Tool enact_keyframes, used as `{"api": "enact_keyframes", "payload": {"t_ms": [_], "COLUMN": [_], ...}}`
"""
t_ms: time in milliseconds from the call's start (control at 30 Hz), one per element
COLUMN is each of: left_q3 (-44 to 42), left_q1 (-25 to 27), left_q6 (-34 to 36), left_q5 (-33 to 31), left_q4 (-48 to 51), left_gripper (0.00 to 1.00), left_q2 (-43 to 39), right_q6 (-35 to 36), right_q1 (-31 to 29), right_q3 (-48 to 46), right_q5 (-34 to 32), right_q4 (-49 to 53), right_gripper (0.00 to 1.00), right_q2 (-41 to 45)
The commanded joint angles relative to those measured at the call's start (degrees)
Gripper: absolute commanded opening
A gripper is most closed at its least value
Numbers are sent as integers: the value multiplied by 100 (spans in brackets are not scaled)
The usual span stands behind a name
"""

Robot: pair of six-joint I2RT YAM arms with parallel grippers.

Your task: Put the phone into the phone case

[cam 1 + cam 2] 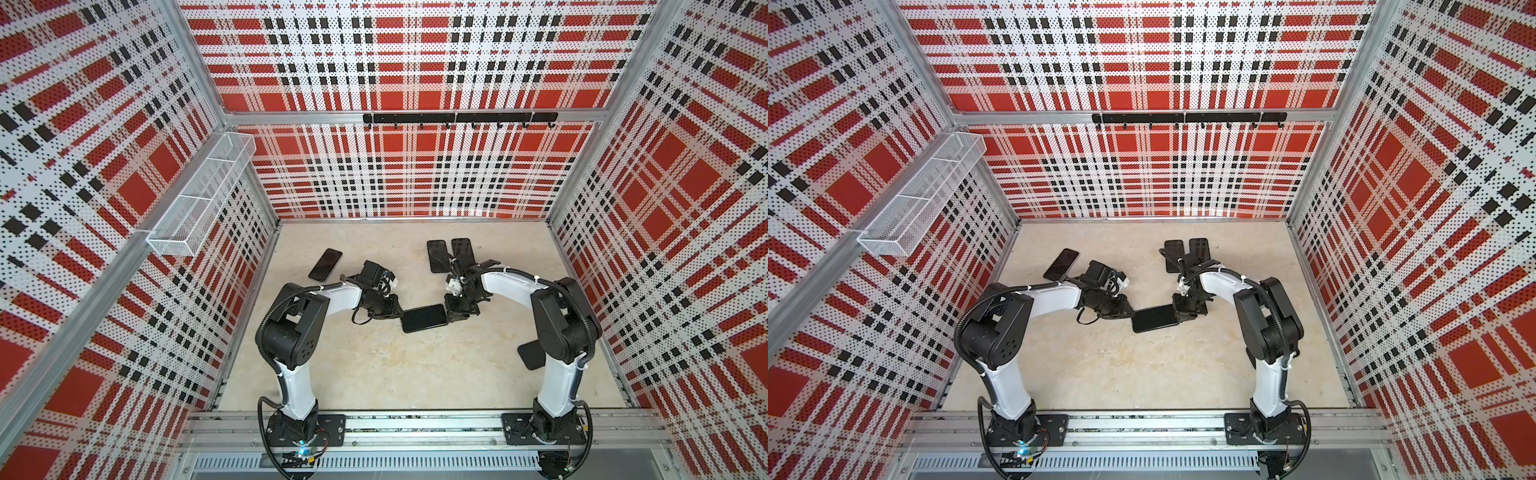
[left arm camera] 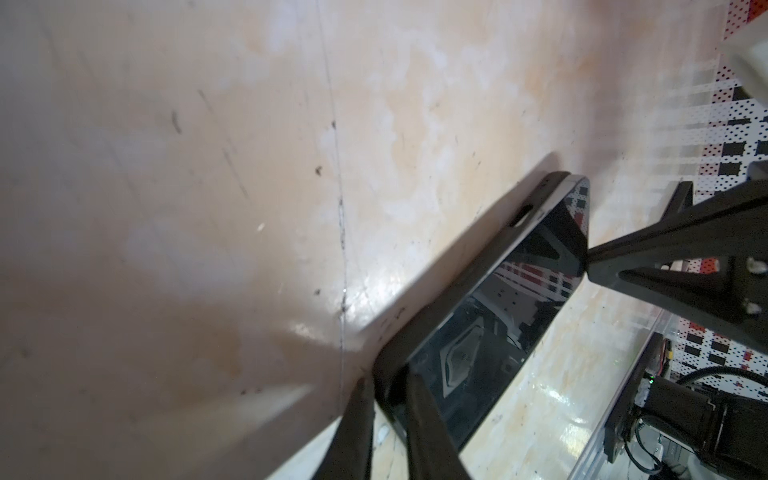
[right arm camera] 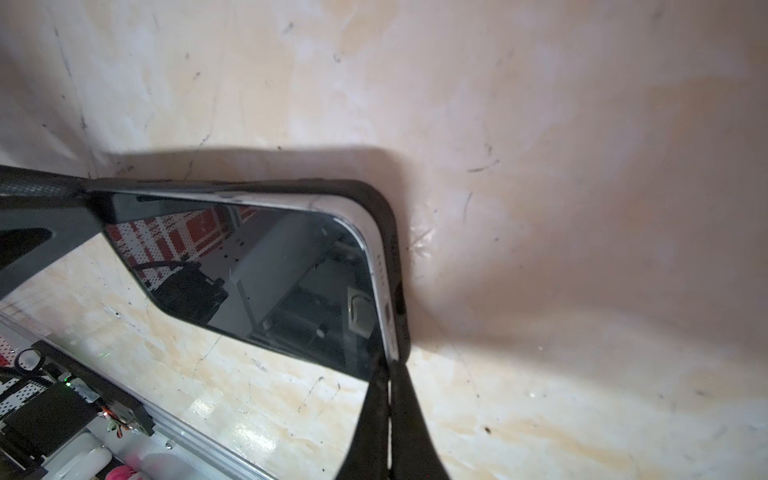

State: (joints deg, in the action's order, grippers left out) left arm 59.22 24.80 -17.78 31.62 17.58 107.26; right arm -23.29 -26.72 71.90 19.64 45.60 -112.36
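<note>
Mid-table (image 1: 374, 365): phone (image 1: 424, 318), screen up, lies in black case (image 3: 390, 232), silver edge showing above the rim. Left claw (image 2: 388, 376) pinches the case corner at one end. Right claw (image 3: 389, 365) closed, tips against the opposite end; grip there unclear.

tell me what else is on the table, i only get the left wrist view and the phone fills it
observer: another phone lies at the back left, beyond the left arm.
operator: anything on the right
observer: a dark slab and a second slab lie side by side at the back, partly hidden by the right arm; phones or cases, I cannot tell.
operator: how's the far end of my phone
observer: in the right wrist view the phone shows its silver edge and port above the case at that end; it looks not fully pressed in.
</note>
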Motion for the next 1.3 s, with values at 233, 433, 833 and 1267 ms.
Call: {"api": "enact_keyframes", "payload": {"t_ms": [233,433,833,1267], "left_q3": [-7,13,19,29], "left_q1": [38,24,8,-40], "left_q6": [57,68,100,85], "left_q5": [-59,-92,-216,-165], "left_q4": [-36,-22,14,17], "left_gripper": [18,18,18,18], "left_q2": [190,199,171,185], "right_q6": [-57,319,1397,1560], "right_q1": [-598,-408,-122,-198], "right_q3": [-667,447,1992,1965], "right_q5": [-295,-1202,-1463,-1041], "right_q4": [-1152,293,1187,888], "right_gripper": [6,14,17,16], "right_q2": [-1445,-195,-462,-832]}}
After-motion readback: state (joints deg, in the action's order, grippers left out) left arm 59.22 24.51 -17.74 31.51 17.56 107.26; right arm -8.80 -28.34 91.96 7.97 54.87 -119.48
